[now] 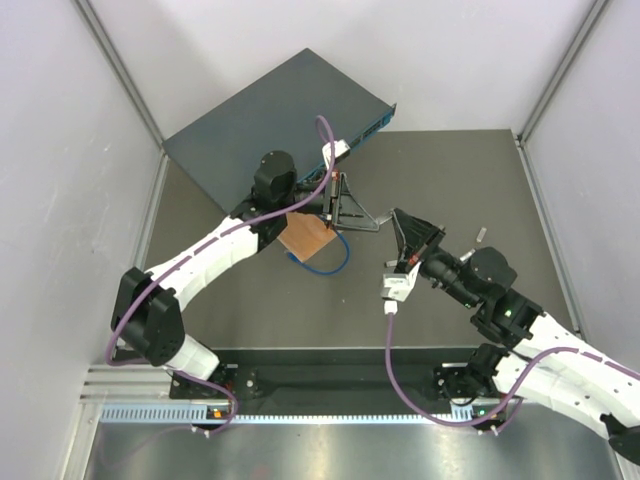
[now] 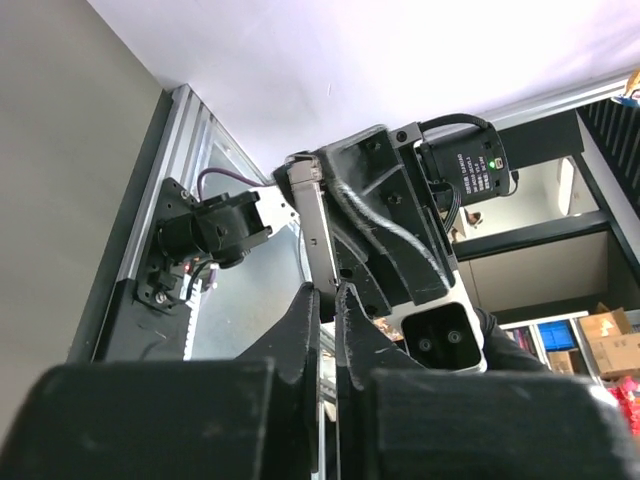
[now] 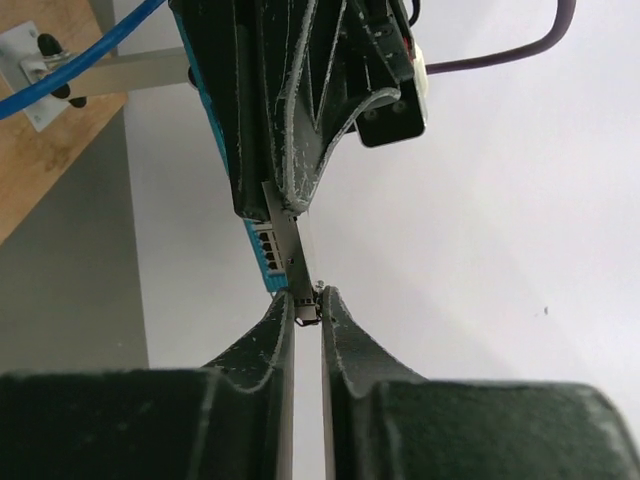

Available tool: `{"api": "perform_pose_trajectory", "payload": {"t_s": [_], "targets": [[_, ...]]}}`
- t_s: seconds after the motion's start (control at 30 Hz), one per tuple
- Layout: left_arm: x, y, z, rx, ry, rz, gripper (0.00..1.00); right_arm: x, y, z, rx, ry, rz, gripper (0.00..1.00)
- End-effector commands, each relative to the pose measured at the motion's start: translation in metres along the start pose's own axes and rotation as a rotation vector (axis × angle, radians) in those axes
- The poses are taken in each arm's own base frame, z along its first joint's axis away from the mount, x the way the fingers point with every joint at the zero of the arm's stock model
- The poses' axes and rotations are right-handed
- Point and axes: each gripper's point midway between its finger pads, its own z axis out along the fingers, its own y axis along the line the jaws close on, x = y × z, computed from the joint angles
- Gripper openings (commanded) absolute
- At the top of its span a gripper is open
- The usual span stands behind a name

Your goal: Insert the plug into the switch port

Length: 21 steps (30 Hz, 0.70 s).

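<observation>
The dark teal-blue switch (image 1: 278,118) lies at the back left of the table. Its port row shows in the right wrist view (image 3: 262,250). The plug is a thin silver metal module (image 2: 314,228) held in the air between both grippers. My left gripper (image 1: 376,226) is shut on one end of it, as the left wrist view (image 2: 327,296) shows. My right gripper (image 1: 400,228) pinches the other end (image 3: 305,300) between its fingertips, as the right wrist view (image 3: 307,298) shows. The plug hangs over the table's middle, apart from the switch.
A thin orange-brown wooden board (image 1: 305,238) with a blue cable loop (image 1: 335,258) lies under the left wrist. A small grey piece (image 1: 481,236) lies at the right. White walls and metal rails bound the table on three sides.
</observation>
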Motion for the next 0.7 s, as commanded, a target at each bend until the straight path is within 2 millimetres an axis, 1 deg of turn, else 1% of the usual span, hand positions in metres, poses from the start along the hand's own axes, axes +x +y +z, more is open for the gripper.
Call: {"api": "perform_pose_trajectory", "payload": {"t_s": [0.0, 0.03, 0.07, 0.1, 0.13, 0.17, 0.2, 0.23, 0.27, 0.3, 0.33, 0.37, 0.4, 0.43, 0.47, 0.5, 0.53, 0.63, 0.67], "targets": [[0.002, -0.020, -0.003, 0.055, -0.006, 0.105, 0.00, -0.015, -0.011, -0.002, 0.051, -0.065, -0.015, 0.14], [0.003, -0.021, -0.003, 0.058, -0.001, 0.121, 0.00, -0.016, -0.010, -0.003, 0.045, -0.070, -0.015, 0.39], [0.005, -0.020, -0.005, 0.054, 0.007, 0.126, 0.00, -0.016, -0.009, -0.003, 0.037, -0.072, -0.001, 0.60], [0.006, -0.020, -0.006, 0.047, 0.013, 0.133, 0.00, -0.013, -0.002, -0.004, -0.006, -0.057, 0.014, 0.75], [0.006, -0.020, -0.008, 0.041, 0.022, 0.179, 0.00, -0.012, 0.002, -0.004, -0.038, -0.046, 0.031, 0.88], [0.005, -0.018, -0.011, 0.026, 0.026, 0.200, 0.00, -0.010, 0.005, -0.006, -0.061, -0.034, 0.083, 0.92], [0.014, -0.009, -0.014, -0.023, 0.057, 0.151, 0.00, -0.007, 0.002, -0.007, -0.094, -0.011, 0.111, 0.94], [0.015, -0.001, -0.016, -0.048, 0.072, 0.262, 0.00, -0.005, 0.021, -0.012, -0.191, 0.010, 0.146, 0.96], [0.013, -0.004, -0.018, -0.079, 0.075, 0.293, 0.00, -0.002, 0.032, -0.017, -0.256, 0.037, 0.214, 0.96], [0.023, 0.002, -0.023, -0.116, 0.107, 0.256, 0.00, -0.004, 0.023, -0.020, -0.276, 0.038, 0.247, 0.96], [0.025, 0.005, -0.024, -0.121, 0.117, 0.306, 0.00, -0.009, 0.045, -0.026, -0.392, 0.030, 0.289, 0.96], [0.032, 0.009, -0.028, -0.144, 0.137, 0.277, 0.00, -0.017, 0.045, -0.029, -0.422, 0.000, 0.364, 0.97], [0.033, 0.010, -0.029, -0.150, 0.145, 0.288, 0.00, -0.020, 0.050, -0.033, -0.447, -0.012, 0.395, 0.97], [0.036, 0.012, -0.030, -0.151, 0.156, 0.309, 0.00, -0.024, 0.057, -0.038, -0.477, -0.025, 0.423, 1.00], [0.038, 0.012, -0.031, -0.152, 0.163, 0.314, 0.00, -0.026, 0.062, -0.041, -0.495, -0.039, 0.437, 1.00], [0.041, 0.011, -0.033, -0.156, 0.168, 0.321, 0.00, -0.032, 0.071, -0.047, -0.521, -0.077, 0.437, 1.00], [0.044, 0.014, -0.035, -0.164, 0.177, 0.315, 0.00, -0.032, 0.075, -0.047, -0.523, -0.077, 0.435, 1.00], [0.054, 0.016, -0.040, -0.178, 0.206, 0.299, 0.00, -0.031, 0.079, -0.042, -0.559, -0.011, 0.584, 1.00], [0.057, 0.016, -0.041, -0.181, 0.217, 0.295, 0.00, -0.034, 0.080, -0.042, -0.583, 0.015, 0.663, 1.00]]}}
